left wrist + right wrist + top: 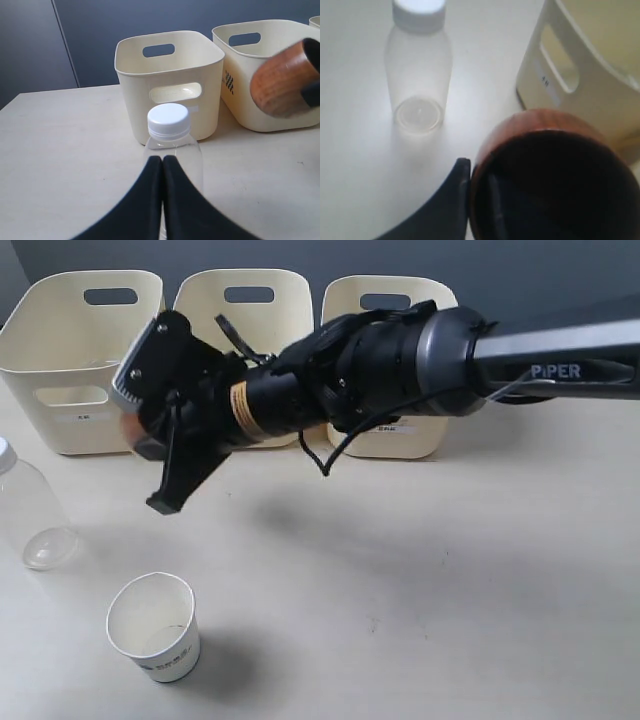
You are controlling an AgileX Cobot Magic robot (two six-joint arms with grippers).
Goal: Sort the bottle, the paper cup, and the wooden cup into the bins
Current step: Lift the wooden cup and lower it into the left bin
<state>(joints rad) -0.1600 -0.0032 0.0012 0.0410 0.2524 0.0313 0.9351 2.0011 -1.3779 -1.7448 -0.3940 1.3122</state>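
I see three cream bins (240, 315) in a row at the back of the counter (480, 570); what shows of their insides looks bare, though I cannot see the bottoms. My right gripper (150, 430) reaches across in front of the left and middle bins, its jaws clamped on the wooden cup (545, 175), one finger inside the rim and one outside. The cup is dark brown, grained, rounded, held off the counter with its mouth toward the wrist camera. The clear bottle (170, 145) stands upright with its white cap on, just before the left bin. My left gripper (162, 165) sits in front of it, jaws pressed together on nothing. The white paper cup (155, 625) stands upright near the front, empty.
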